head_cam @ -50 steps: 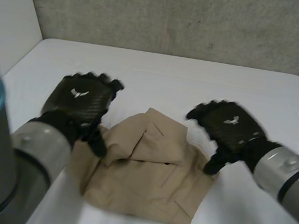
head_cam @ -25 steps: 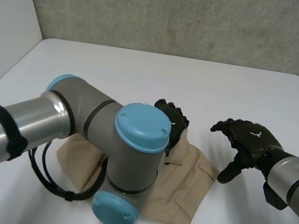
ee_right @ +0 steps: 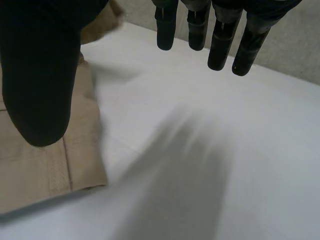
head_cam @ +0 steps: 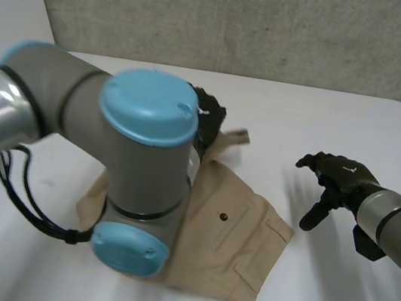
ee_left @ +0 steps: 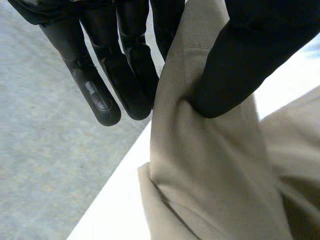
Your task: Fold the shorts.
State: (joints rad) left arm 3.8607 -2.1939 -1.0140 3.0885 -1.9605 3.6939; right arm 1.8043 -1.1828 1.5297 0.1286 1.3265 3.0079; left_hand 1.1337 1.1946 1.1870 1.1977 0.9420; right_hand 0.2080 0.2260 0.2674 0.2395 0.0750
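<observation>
Robot lab, bare white table, plain concrete wall

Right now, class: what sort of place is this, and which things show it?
Probably a robotics lab or test bench: a plain white table against a rough grey concrete wall, and a grey robot arm with light-blue caps whose black left robot hand pinches beige cloth shorts.

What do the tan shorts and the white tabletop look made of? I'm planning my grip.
The tan shorts look like woven cloth, probably cotton twill, with a matte finish. Fine weave lines and stitched seams show in the left wrist view. The white tabletop looks smooth, hard and fairly matte, perhaps laminate, but its material is uncertain.
</observation>
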